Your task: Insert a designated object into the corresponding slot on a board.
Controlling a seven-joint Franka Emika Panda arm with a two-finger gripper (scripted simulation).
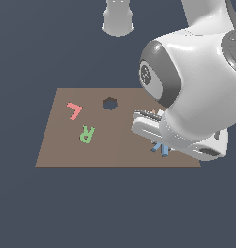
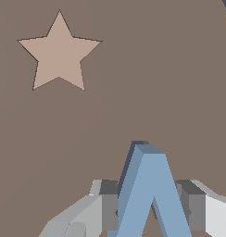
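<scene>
A brown board (image 1: 115, 145) lies on dark floor (image 1: 66, 208).

Evenly lit, flat simulator rendering in both views; no blur, no grain, no edge distortion. Bright glare on the white arm (image 1: 197, 92) casing in the exterior view, suggesting light from above. Dim, uniform dark surround. Faint shading only under the gripper (image 1: 161, 145) on the board (image 1: 66, 150). Sharp edges on the star (image 2: 59, 53) and letter (image 2: 152, 194) in the wrist view; thin dark line of open slot beside the letter.
</scene>
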